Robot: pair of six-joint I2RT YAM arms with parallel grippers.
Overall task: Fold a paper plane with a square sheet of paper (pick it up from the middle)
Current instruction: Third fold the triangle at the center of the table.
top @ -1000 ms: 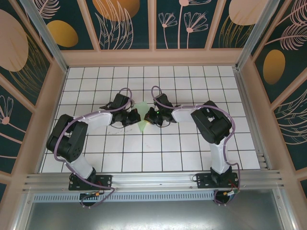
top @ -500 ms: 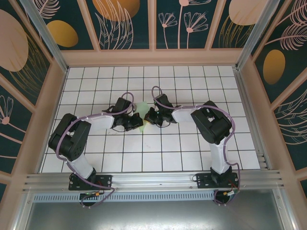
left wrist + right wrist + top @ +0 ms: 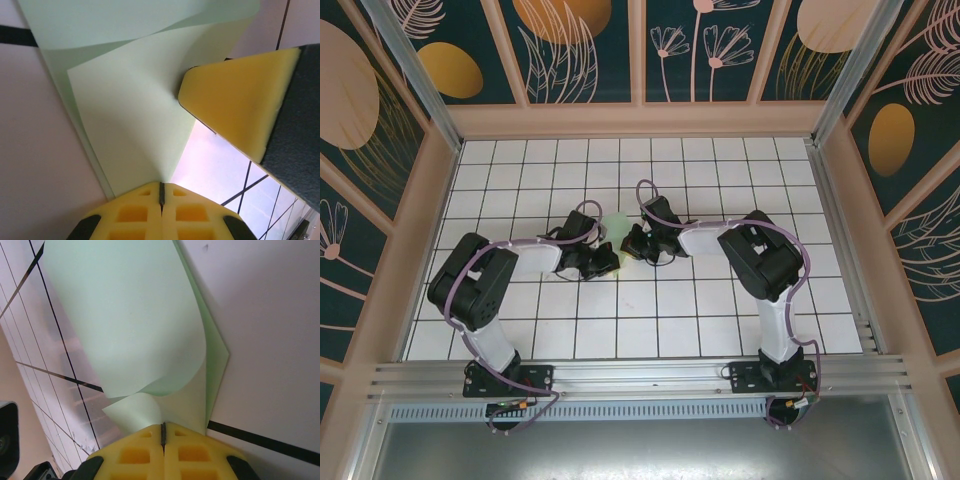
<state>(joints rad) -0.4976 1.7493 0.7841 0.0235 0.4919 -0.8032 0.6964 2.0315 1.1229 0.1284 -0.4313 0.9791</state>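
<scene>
Both sets of jaws are clamped tight here. The left gripper (image 3: pixel 161 187) has its yellow pads pressed flat together with just a thin seam between them, and the sheet of paper (image 3: pixel 135 115) comes straight out of that seam, so it's pinched on a creased bit of the mint-green paper. Same deal with the right gripper (image 3: pixel 163 427): pads closed, and the paper curls up out of the pinch in a loose bend with a second layer showing behind it along the right edge. From the left wrist cam you can also see one of the right gripper's fingers (image 3: pixel 240 105), yellow foam on dark backing, sitting right at the paper's right-hand edge; can't tell if it actually touches there. From above, the two grippers are nose to nose near the middle of the white gridded table (image 3: pixel 720 300), the left one a bit nearer the bases, and a small pale green patch of paper pokes out between and just beyond them, partly folded, not flat.
</scene>
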